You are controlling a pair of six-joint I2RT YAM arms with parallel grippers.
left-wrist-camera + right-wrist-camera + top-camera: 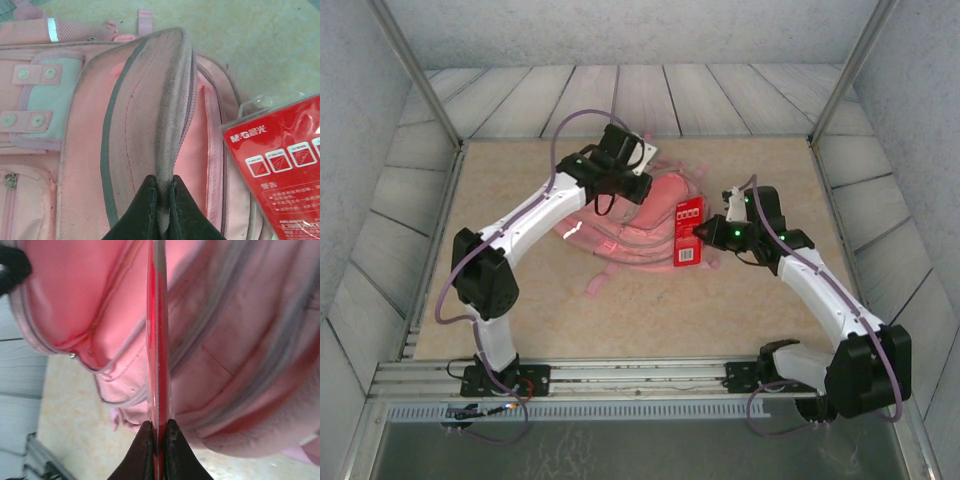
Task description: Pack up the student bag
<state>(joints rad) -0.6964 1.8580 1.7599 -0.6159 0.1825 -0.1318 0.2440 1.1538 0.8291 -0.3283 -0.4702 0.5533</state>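
On the left, the left gripper (163,186) is pinched tight on the rim of the backpack's flap (150,100), holding it up off the body. The backpack (635,240) lies mid-table (520,300), between the two arms. It's soft, floppy fabric and light by the look of it, so I'd expect it to sag wherever it isn't held. That piped rim beside the zip looks like the firmest place to grab. Further right, a flat red packet (688,232) stands edge-on at the opening, clamped in the right gripper (159,429). The packet is thin and glossy, probably slippery.
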